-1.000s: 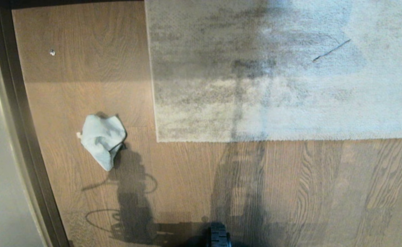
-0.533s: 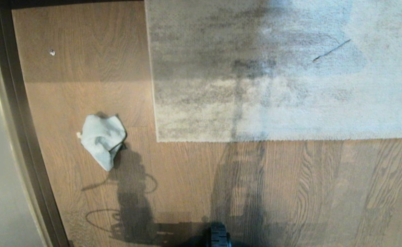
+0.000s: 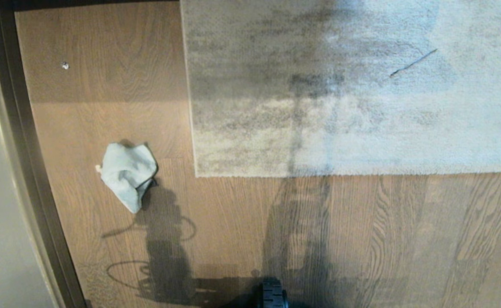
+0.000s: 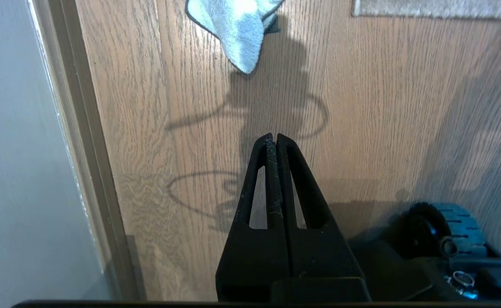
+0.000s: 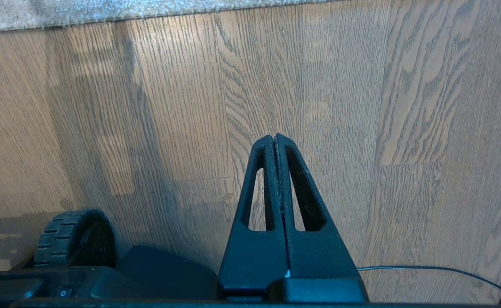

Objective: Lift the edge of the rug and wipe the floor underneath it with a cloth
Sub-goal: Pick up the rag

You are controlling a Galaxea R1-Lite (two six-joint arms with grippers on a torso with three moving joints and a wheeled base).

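Since both jaws are shut and empty, nothing's started: cloth (image 3: 127,174) lies on floor (image 3: 242,222) by baseboard, rug edge (image 3: 340,172) flat, lift and wipe remain

You've got one rug edge (image 3: 276,173) with one square corner, one cloth (image 3: 127,174) crumpled on the floor (image 3: 233,222), and one dark baseboard strip (image 3: 28,162) along the left. One tiny pale speck (image 3: 65,65) on the planks, can't tell what it is. One ribbed wheel (image 3: 272,295) of the base. Two grippers: left gripper (image 4: 275,137) and right gripper (image 5: 274,137), both pinched together, empty. One thin cable (image 5: 438,269) by the right one.
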